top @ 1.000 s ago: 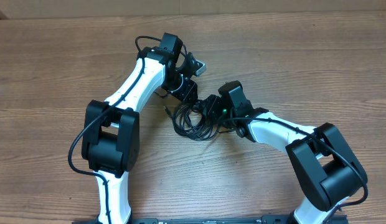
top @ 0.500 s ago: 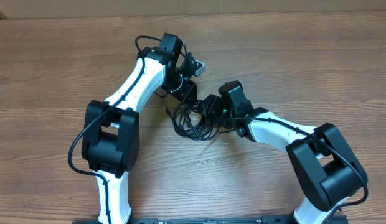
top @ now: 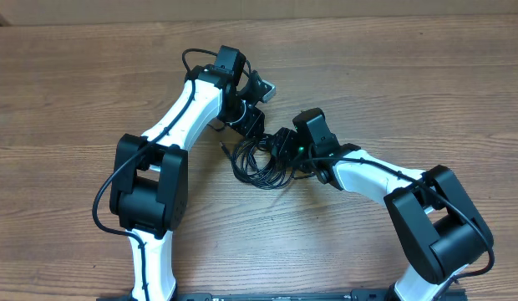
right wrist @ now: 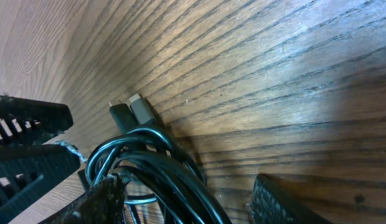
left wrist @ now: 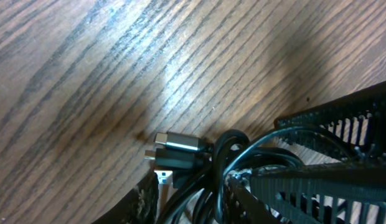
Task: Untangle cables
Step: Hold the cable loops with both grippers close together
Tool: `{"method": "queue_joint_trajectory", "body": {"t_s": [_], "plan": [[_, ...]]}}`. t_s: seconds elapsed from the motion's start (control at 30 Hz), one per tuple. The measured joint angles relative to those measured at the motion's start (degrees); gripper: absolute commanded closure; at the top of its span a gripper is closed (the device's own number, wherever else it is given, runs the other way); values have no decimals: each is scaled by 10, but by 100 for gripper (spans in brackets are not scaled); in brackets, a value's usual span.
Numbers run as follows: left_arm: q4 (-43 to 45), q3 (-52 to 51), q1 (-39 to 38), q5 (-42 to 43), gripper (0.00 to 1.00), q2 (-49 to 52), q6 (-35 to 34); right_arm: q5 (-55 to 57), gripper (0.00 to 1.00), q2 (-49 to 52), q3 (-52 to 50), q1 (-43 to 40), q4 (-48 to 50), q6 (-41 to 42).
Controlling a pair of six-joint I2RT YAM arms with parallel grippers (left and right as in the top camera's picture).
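The cables [top: 259,165] lie as one bunch of black loops at mid-table, between the two arms. My left gripper [top: 253,134] reaches down over the bunch's upper left. In the left wrist view the left gripper [left wrist: 190,202] is part open over several strands of the cables [left wrist: 225,146], which show in the gap between its fingers, and two plugs [left wrist: 177,144] stick out ahead. My right gripper [top: 281,147] sits at the bunch's upper right. Seen from the right wrist, the right gripper [right wrist: 190,202] is open: the cables [right wrist: 157,163] rest against its left finger, with bare wood towards the other.
The wooden table [top: 409,84] stretches away on all sides. Both arm bases [top: 150,192] [top: 439,221] stand near the front edge. The two grippers are close together: the right gripper's ribbed fingers [left wrist: 330,146] show in the left wrist view.
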Motion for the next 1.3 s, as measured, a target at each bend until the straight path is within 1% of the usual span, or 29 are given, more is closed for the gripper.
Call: {"method": "queue_joint_trajectory", "body": {"t_s": [0.1, 0.27, 0.47, 0.57, 0.73, 0.83, 0.93, 1.13, 1.27, 1.3], "plan": [[2, -4, -1, 0, 63, 0, 0, 0, 35, 0, 0, 0, 0, 0], [16, -18, -8, 0, 64, 0, 0, 0, 35, 0, 0, 0, 0, 0], [39, -42, -11, -2, 69, 0, 0, 0, 35, 0, 0, 0, 0, 0], [41, -42, -11, -2, 72, 0, 0, 0, 35, 0, 0, 0, 0, 0], [49, -42, -11, -2, 73, 0, -1, 0, 35, 0, 0, 0, 0, 0], [59, -42, -11, -2, 77, 0, -9, 0, 35, 0, 0, 0, 1, 0], [62, -42, -11, -2, 79, 0, -14, 0, 34, 0, 0, 0, 3, 0], [62, -42, -11, -2, 80, 0, -15, 0, 34, 0, 0, 0, 3, 0], [62, -47, -11, -2, 79, 0, -15, 0, 34, 0, 0, 0, 2, 0], [63, -50, -11, -2, 83, 0, -15, 0, 34, 0, 0, 0, 2, 0]]}}
